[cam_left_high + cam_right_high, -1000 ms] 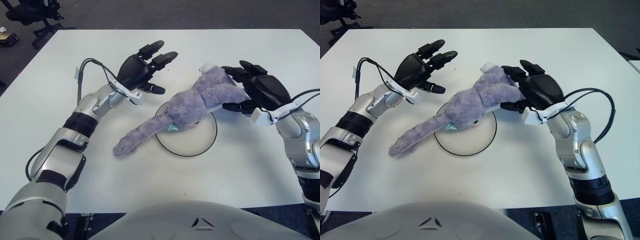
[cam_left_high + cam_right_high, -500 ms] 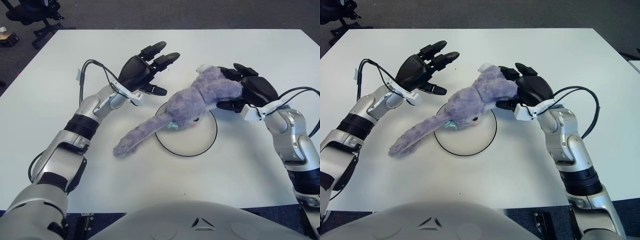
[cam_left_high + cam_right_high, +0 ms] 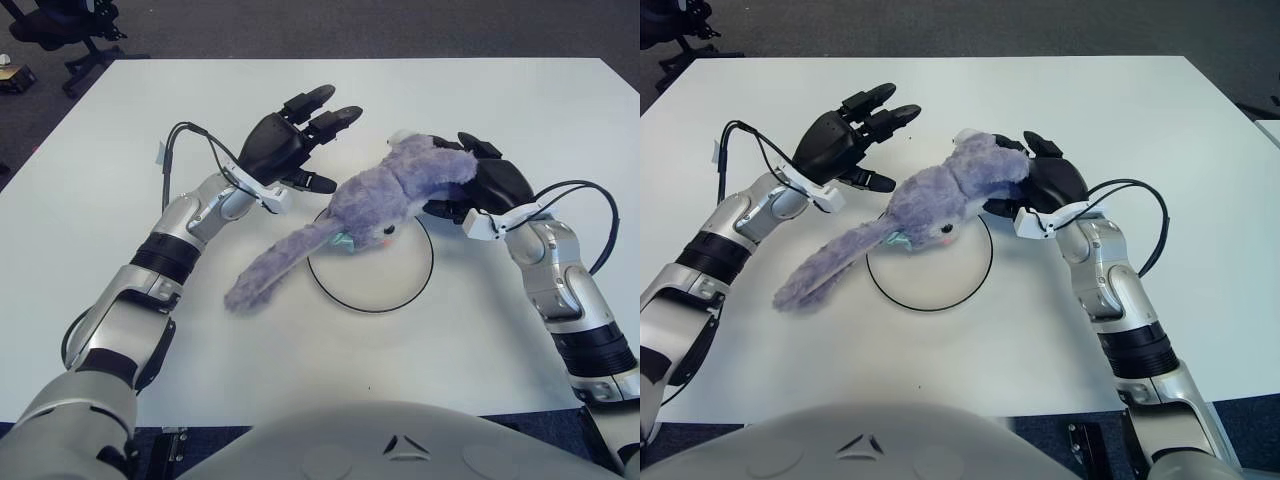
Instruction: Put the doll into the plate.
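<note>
About to grip the doll [image 3: 385,195] by its upper end at right of centre, right hand [image 3: 480,188] open around the plush, body draped across the plate [image 3: 402,293] rim, long tail trailing lower left onto the surface [image 3: 300,370]. Doll lying on the table, the grip probably meant to swing the mass over the plate. Left hand [image 3: 290,140] upper left of the doll, fingers spread, empty, apparently ready to steady. Tail not yet inside.

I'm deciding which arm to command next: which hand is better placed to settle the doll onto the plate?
Right. The right hand is already open around the doll, about to grip it; the left hand hovers open, holding nothing.
</note>
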Motion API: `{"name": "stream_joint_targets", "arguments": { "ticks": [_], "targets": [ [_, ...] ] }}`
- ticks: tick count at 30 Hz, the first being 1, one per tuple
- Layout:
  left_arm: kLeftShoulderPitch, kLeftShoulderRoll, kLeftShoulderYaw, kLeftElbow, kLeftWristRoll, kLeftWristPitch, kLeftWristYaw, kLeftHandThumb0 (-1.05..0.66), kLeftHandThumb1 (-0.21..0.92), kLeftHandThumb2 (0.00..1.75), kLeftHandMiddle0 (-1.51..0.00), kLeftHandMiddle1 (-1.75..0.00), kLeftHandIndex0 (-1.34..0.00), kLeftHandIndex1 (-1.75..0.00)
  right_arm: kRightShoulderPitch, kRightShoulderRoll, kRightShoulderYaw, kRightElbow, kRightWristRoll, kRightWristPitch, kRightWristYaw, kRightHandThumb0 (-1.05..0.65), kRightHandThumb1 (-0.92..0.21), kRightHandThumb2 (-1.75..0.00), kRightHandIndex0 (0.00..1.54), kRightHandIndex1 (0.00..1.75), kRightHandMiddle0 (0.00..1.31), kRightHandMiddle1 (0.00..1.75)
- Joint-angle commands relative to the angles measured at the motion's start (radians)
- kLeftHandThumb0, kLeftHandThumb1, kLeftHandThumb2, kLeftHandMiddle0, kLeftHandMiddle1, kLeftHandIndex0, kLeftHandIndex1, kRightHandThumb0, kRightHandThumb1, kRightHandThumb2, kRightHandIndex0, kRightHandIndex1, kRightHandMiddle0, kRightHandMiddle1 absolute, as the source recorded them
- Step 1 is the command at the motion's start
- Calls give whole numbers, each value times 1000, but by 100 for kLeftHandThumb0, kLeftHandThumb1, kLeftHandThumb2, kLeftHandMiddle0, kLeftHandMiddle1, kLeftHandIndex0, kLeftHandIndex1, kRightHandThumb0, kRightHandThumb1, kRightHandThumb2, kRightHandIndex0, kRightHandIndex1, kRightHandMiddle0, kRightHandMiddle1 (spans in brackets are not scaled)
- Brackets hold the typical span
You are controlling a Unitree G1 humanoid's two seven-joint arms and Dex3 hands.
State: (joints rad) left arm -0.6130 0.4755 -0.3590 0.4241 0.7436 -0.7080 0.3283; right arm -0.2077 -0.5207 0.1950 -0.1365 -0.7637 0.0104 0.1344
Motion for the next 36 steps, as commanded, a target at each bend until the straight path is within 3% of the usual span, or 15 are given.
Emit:
{"name": "stream_joint_targets", "arguments": {
  "ticks": [1, 9, 12, 14, 15, 17, 18, 20, 23, 28, 33, 36],
  "targets": [
    [16, -5, 18, -15, -22, 3, -16, -85, 92, 48, -35, 0, -40, -9, 8, 5, 27, 39, -23, -13, -13, -92, -92, -49, 16, 4, 34, 12],
    [22, -11, 25, -26, -33, 8, -34, -85, 92, 48, -35, 0, -40, -9, -11, -1, 66, 118, -87, -37, -106, -81, -92, -44, 44, 11, 60, 20],
    [24, -12, 26, -30, -35, 10, -38, -85, 92, 48, -35, 0, -40, -9, -14, 2, 72, 135, -91, -43, -129, -78, -92, -42, 49, 14, 63, 22],
    [25, -13, 28, -32, -37, 10, -40, -85, 92, 48, -35, 0, -40, -9, -16, 6, 76, 147, -95, -47, -147, -70, -92, -37, 31, 77, 56, 55],
    [26, -13, 28, -33, -38, 11, -41, -85, 92, 48, -35, 0, -40, -9, -17, 7, 77, 151, -95, -49, -155, -69, -92, -36, 28, 87, 54, 62],
    [28, -14, 29, -36, -39, 12, -44, -85, 92, 47, -35, 0, -40, -9, -19, 9, 78, 156, -93, -50, -165, -62, -92, -30, 18, 128, 46, 93],
    [28, -15, 29, -37, -40, 12, -45, -85, 92, 47, -35, 0, -40, -9, -21, 10, 78, 159, -90, -50, -167, -61, -92, -29, 16, 135, 45, 99],
    [29, -16, 31, -37, -41, 13, -47, -85, 92, 47, -35, 0, -40, -9, -25, 13, 75, 164, -74, -52, -165, -46, -92, -29, 13, 158, 44, 129],
    [29, -18, 33, -37, -42, 13, -50, -85, 92, 47, -35, 0, -40, -9, -34, 13, 72, 188, -54, -70, -176, -40, -92, -29, 13, 169, 43, 144],
    [29, -22, 36, -37, -43, 14, -54, -85, 92, 47, -35, 0, -40, -9, -64, 4, 63, 294, -13, -164, -249, -37, -89, -35, 30, 174, 43, 152],
    [32, -26, 40, -38, -44, 15, -58, -85, 92, 47, -35, 0, -40, -9, -82, 0, 61, 358, -4, -239, -328, -37, -79, -54, 43, 174, 44, 157],
    [33, -29, 43, -40, -45, 17, -61, -85, 92, 47, -35, 0, -40, -9, -90, 0, 58, 390, -7, -276, -386, -39, -68, -77, 58, 175, 41, 167]
  ]
}}
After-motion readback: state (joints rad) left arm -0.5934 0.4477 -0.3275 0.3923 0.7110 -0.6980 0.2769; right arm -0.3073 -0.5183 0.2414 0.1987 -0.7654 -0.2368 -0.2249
